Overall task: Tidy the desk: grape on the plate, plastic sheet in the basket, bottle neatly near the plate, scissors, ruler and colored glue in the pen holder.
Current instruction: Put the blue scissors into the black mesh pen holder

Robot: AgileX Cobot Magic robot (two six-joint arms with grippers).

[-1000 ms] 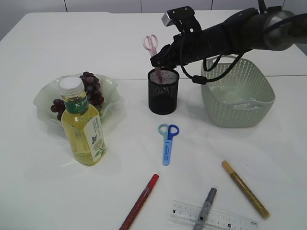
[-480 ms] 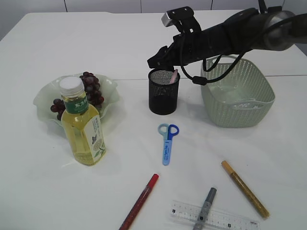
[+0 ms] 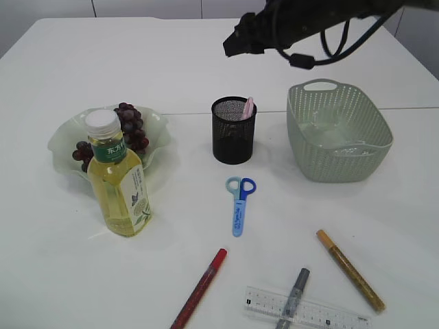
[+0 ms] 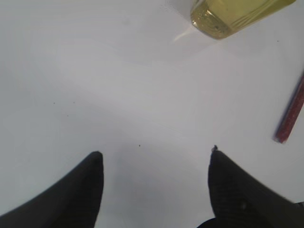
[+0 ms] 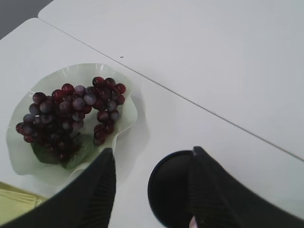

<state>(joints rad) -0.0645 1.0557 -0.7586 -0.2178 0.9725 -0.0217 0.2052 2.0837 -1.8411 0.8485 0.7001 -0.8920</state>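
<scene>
1. With the pink scissors (image 3: 247, 107) standing handles-up inside the black mesh pen holder (image 3: 234, 130), the right gripper (image 3: 236, 42) hangs above and behind the holder, fingers spread and holding nothing.
2. The left gripper (image 4: 154, 166) hovers over bare desk, fingers spread wide and empty; the bottle's base (image 4: 237, 14) lies beyond it, and a red glue pen (image 4: 290, 114) off to one side.
3. Already tidy: the grapes (image 3: 127, 133) on the pale green plate (image 3: 65, 140), left of the holder. The bottle (image 3: 120, 175) stands upright just in front of the plate. The plastic sheet is in the green basket (image 3: 339, 130), right of the holder.
4. Still loose in front of the holder: the blue scissors (image 3: 239, 204) nearest; farther out the red pen (image 3: 201, 286), a gold glue pen (image 3: 350, 269), and a grey glue pen (image 3: 293, 296) lying across the clear ruler (image 3: 305, 310).
5. The likely next step is the blue scissors. Come straight down over the closed blades, jaws crosswise to them, and pinch near the pivot so the handles do not swing.
6. Lift clear of the desk, tip the blades downward, and lower them into the free side of the holder, away from the pink handles.
7. Let go only when the tips are well inside the rim; a slanted entry could tip the light holder.
</scene>
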